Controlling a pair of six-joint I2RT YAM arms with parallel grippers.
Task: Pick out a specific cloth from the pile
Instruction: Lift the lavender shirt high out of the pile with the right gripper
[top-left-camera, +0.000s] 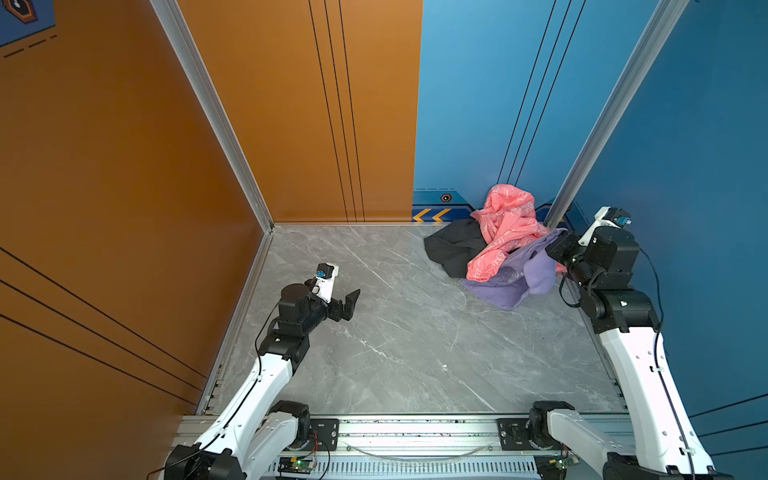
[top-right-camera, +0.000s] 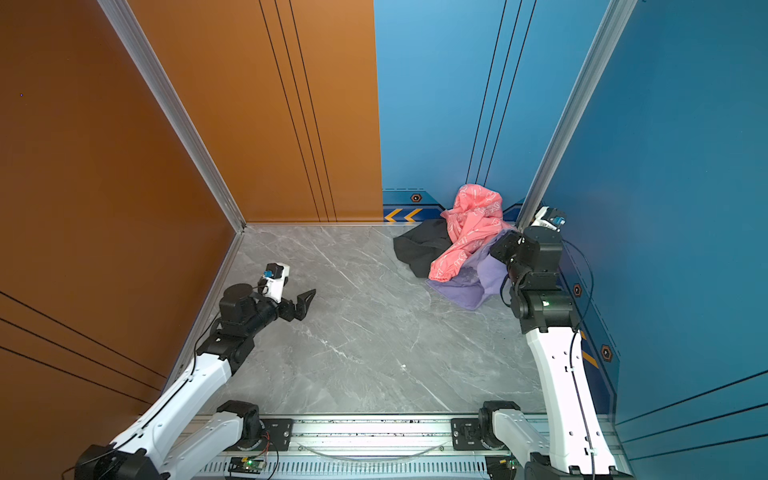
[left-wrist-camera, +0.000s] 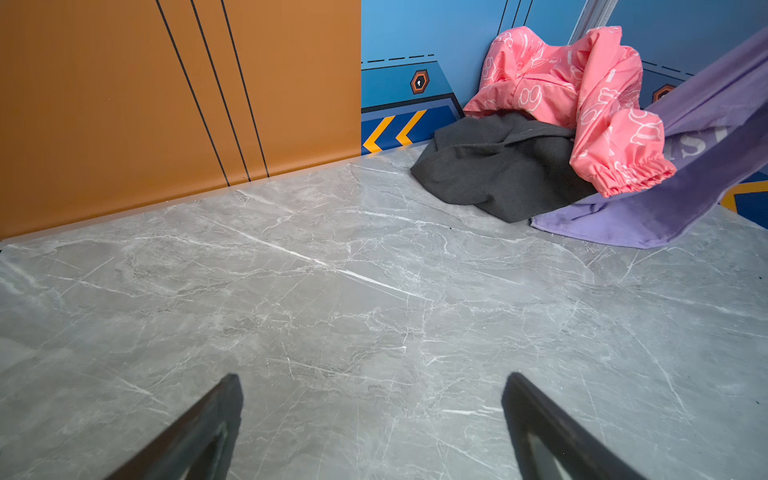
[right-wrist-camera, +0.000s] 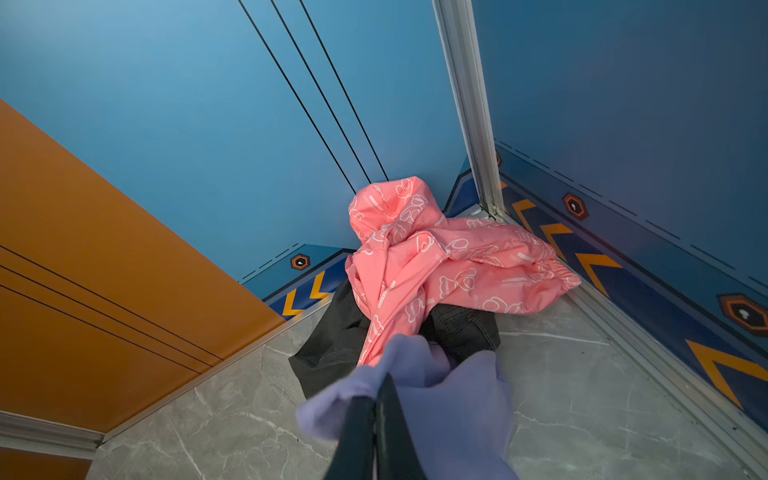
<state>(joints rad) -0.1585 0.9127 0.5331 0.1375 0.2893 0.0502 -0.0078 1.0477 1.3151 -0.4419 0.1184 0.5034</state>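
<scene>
Pile is seen against the blue wall. Jacket is on top. Dark garment lies under and beside the jacket, on the table. Cloth is slack beneath the jacket's cuff. Left gripper is well apart from the jacket, jaws spread wide.

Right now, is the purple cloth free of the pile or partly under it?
Partly under: the pink jacket's sleeve lies on the purple cloth; the right gripper holds its raised edge.

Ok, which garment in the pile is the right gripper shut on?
The plain lavender cloth, pinched by the right gripper; the pink printed jacket and dark grey trousers are ungripped.
</scene>
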